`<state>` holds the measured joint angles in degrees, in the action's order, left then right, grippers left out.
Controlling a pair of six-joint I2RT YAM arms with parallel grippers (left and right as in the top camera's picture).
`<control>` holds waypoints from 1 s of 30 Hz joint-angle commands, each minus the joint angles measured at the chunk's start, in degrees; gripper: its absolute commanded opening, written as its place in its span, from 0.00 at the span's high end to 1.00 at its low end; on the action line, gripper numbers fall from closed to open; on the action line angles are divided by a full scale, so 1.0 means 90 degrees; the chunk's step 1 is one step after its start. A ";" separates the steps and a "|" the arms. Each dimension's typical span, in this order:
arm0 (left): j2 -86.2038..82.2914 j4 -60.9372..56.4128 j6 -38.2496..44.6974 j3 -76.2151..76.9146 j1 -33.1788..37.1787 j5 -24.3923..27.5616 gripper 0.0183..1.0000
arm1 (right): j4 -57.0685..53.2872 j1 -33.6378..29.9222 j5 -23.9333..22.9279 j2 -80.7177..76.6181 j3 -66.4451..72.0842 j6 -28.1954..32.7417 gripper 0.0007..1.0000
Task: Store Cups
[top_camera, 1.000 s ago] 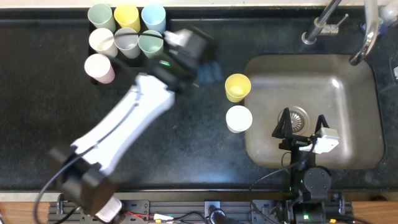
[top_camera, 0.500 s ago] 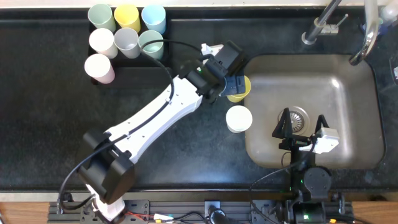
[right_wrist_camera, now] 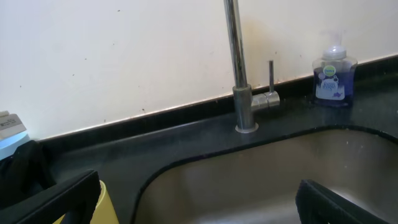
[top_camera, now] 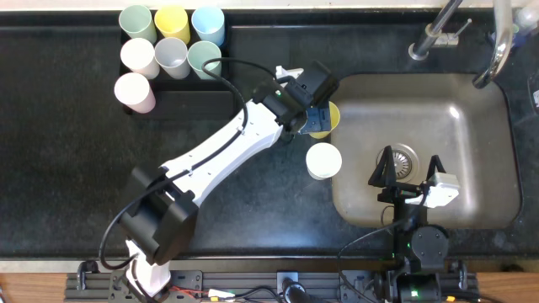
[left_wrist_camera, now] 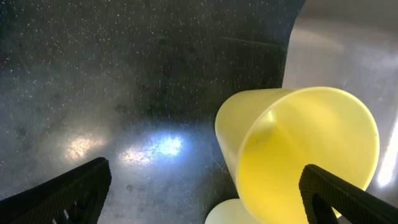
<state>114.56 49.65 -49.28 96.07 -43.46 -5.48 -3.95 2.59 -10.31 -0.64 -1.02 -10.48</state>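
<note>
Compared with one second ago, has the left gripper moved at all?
Yes. The left gripper swung right, away from the stored cups, and now sits over the yellow cup at the left edge of the sink.

Upright yellow cup (left_wrist_camera: 298, 149), white cup (top_camera: 323, 160) just beside it, seven pastel cups (top_camera: 172, 55) clustered well apart

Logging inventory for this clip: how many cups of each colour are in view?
Green cups: 2
Yellow cups: 2
White cups: 2
Blue cup: 1
Grey cup: 1
Pink cup: 1
Total: 9
</note>
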 commanded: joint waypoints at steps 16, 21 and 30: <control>0.0389 -0.0323 -0.0034 0.0170 0.0109 0.0151 0.98 | 0.0039 -0.0041 0.0041 0.0049 0.0083 -0.0027 0.00; -0.0036 -0.0289 -0.0053 0.0175 0.0350 0.0073 0.98 | 0.0039 -0.0041 0.0041 0.0049 0.0083 -0.0027 0.00; -0.1746 0.1336 -0.0546 0.0175 0.1960 -0.0335 0.98 | 0.0039 -0.0041 0.0041 0.0049 0.0083 -0.0027 0.00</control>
<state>104.53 58.81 -51.13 96.18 -31.40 -6.09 -3.95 2.59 -10.28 -0.64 -1.02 -10.50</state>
